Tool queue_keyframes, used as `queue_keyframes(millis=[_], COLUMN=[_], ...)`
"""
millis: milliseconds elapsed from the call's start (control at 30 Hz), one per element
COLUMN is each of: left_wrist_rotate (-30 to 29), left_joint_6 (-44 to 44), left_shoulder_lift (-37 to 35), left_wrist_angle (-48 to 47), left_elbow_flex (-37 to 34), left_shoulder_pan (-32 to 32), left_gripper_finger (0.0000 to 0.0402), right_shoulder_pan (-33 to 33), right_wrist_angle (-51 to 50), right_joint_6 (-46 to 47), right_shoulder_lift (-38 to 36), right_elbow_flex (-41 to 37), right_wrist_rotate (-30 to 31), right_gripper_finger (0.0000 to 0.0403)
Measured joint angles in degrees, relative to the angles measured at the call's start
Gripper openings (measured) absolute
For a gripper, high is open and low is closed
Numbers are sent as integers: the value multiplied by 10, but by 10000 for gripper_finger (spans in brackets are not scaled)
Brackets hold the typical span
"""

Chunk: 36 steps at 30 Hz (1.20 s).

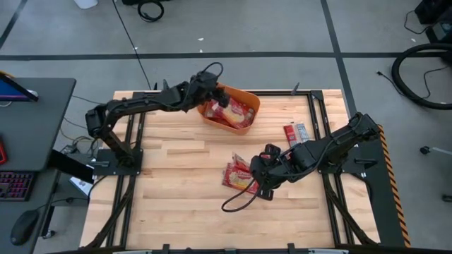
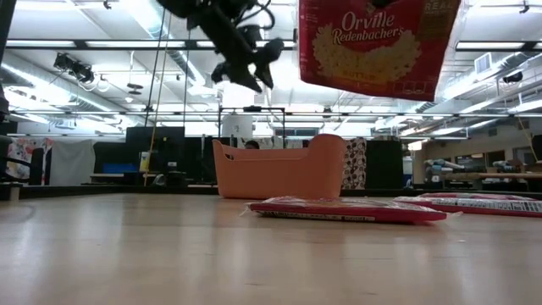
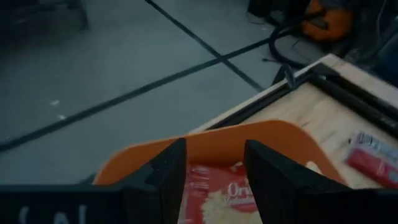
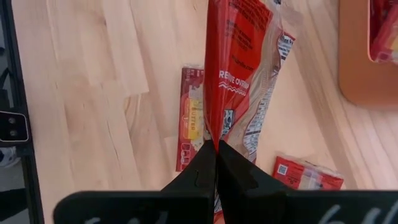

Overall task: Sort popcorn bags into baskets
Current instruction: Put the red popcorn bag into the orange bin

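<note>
My right gripper (image 4: 216, 155) is shut on a red popcorn bag (image 4: 239, 68), which shows high above the table in the low view (image 2: 377, 42). In the high view this gripper (image 1: 256, 171) is over the table's middle. Beneath it, another bag lies flat on the wood (image 2: 347, 210). My left gripper (image 1: 210, 85) hovers open over the orange tub (image 1: 244, 123), near its left rim. It holds nothing (image 3: 214, 174). Several bags (image 1: 229, 109) lie inside the tub, and one (image 3: 217, 193) shows between the left fingers. My right gripper pinches the bag's edge (image 4: 214, 138) between its two fingers. The bag runs on away from the fingertips and is seen nearly edge-on. It is lifted clear of the table, with its printed face (image 2: 373, 38) toward the table's near edge.
Two more packets (image 1: 296, 132) lie flat near the table's right side, beside the black frame rail (image 1: 316, 120). Another bag (image 4: 191, 118) lies under the right gripper. A black cable (image 1: 236, 201) loops above the wood near it.
</note>
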Motion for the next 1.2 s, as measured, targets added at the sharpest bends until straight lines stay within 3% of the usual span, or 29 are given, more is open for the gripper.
queue_keyframes(millis=[67,233,500,600,800,1067,1200], left_wrist_rotate=[13,135,251,304,485,494,452], left_joint_6=[13,89,200,217,244,299,302], left_shoulder_lift=[-1,-32,-115,-125,-128,-127,-127], left_wrist_angle=[-27,-35,-112,-158,-175,-147,-128], left_elbow_flex=[29,70,71,71,70,70,70], left_shoulder_pan=[0,-20,-69,-81,-100,-157,-177], left_gripper_finger=[167,167,167,167,166,166,166], right_shoulder_pan=[0,-10,-55,-66,-79,-92,-102], right_wrist_angle=[1,10,37,62,75,115,162], right_joint_6=[1,-19,-67,-97,-112,-111,-119], right_shoulder_lift=[0,0,-34,-59,-113,-162,-172], right_elbow_flex=[0,0,0,0,0,0,0], right_wrist_rotate=[9,30,18,-9,-103,-165,-202], right_gripper_finger=[10,9,8,8,8,8,8])
